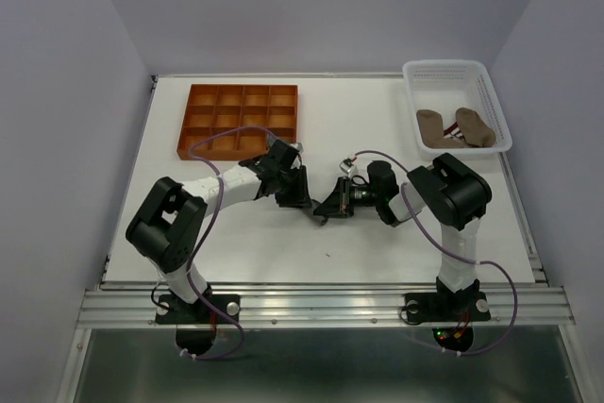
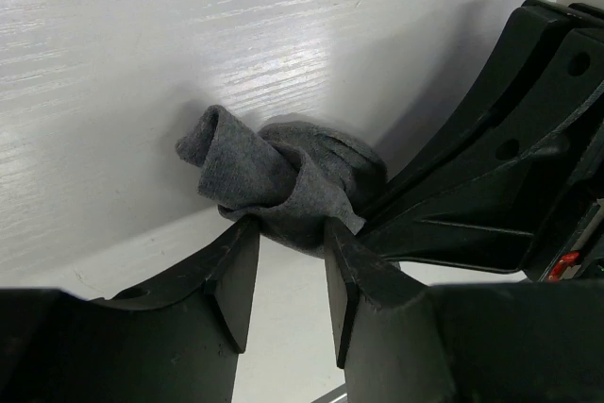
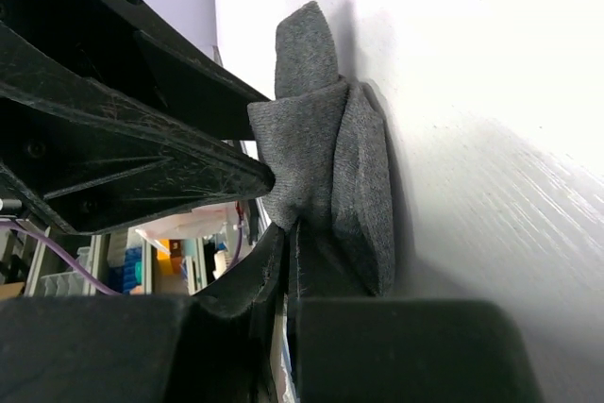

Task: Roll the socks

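Observation:
A grey sock (image 2: 283, 172), folded into a loose bundle, lies on the white table between my two grippers at the table's middle. My left gripper (image 2: 290, 228) holds the bundle's lower fold between its fingertips, with the jaws standing part-way apart. My right gripper (image 3: 291, 233) comes in from the opposite side, shut on an edge of the same sock (image 3: 326, 158). In the top view the two grippers (image 1: 304, 197) (image 1: 330, 205) meet tip to tip and hide the sock. Two tan-brown socks (image 1: 434, 125) (image 1: 475, 127) lie in the basket.
A white mesh basket (image 1: 458, 71) stands at the back right corner. An orange tray (image 1: 241, 120) with several compartments sits at the back left. White walls close in the table on three sides.

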Robot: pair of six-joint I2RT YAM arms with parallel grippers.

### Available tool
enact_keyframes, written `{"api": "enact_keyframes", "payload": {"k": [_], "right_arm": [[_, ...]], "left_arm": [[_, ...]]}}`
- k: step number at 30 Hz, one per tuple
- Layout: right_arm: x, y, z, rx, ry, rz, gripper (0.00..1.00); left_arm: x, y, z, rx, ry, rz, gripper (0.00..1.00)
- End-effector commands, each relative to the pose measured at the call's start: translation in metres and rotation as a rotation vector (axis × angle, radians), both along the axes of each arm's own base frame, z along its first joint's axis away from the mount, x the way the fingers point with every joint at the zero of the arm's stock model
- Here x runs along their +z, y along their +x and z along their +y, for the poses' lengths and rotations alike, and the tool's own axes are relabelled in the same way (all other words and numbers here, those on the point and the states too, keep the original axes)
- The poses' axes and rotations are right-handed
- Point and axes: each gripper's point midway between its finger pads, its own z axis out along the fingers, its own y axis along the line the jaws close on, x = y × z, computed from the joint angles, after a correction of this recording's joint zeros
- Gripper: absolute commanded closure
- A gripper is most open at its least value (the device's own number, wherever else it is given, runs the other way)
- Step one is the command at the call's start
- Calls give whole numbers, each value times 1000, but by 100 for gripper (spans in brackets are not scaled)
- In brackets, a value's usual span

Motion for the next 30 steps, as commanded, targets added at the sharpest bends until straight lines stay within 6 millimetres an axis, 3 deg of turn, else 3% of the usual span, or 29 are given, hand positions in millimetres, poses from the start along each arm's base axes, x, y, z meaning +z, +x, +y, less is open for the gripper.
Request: {"api": "enact_keyframes", "payload": {"k": [1, 9, 14, 18, 20, 22, 23, 27, 30], "right_arm": [[2, 8, 0, -14, -3, -37, 99], [4, 15, -2, -41, -5, -41, 98], [12, 15, -1, -35, 5, -66, 74], [19, 18, -3, -48, -24, -121, 69], [9, 22, -9, -81, -106, -107, 65], [8, 35, -22, -120, -257, -224, 63], [-3, 38, -29, -136, -317, -222, 62], [13, 52, -49, -204, -457, -326, 62], [22, 46, -47, -166, -456, -368, 72]], "left_arm": [[15, 9, -12, -16, -34, -41, 56], [-2, 14, -7, 9, 30, -29, 57], [-9, 18, -4, 18, 74, -20, 57], [-14, 18, -5, 19, 85, -4, 59], [-14, 18, -5, 20, 87, -5, 59], [-14, 19, -3, 32, 98, -5, 59], [-14, 19, -3, 34, 100, -6, 59], [-11, 20, -4, 38, 100, -11, 59], [-10, 21, -4, 44, 101, -11, 59]]}}
